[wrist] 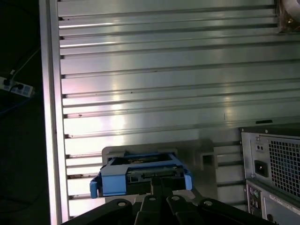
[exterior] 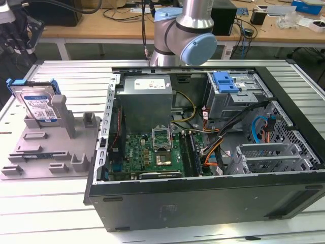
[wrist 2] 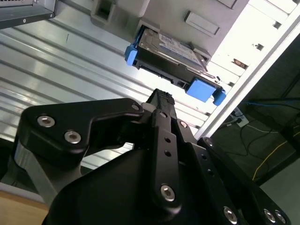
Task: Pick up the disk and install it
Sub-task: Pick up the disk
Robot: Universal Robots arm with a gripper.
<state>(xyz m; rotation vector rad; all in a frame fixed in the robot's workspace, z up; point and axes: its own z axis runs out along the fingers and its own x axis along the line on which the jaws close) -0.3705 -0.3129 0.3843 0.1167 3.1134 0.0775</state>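
Note:
The disk (exterior: 38,104), a silver drive with a white-and-blue label in a blue bracket, stands tilted on edge in a grey fixture (exterior: 51,147) at the exterior view's left, outside the computer case. Both wrist views show the disk (wrist 2: 173,47) (wrist: 140,174) just beyond my gripper (wrist 2: 161,96) (wrist: 161,183). The black fingers are shut together with nothing between them, and there is a gap between them and the disk. My arm (exterior: 185,30) rises behind the case.
The open computer case (exterior: 203,198) lies on the ribbed metal table (exterior: 61,213). Inside are a grey power supply box (exterior: 144,96), a motherboard (exterior: 152,152), cables, and a metal drive cage (exterior: 238,99) with a blue latch piece (exterior: 226,81). The table's edge (wrist: 49,117) runs close to the fixture.

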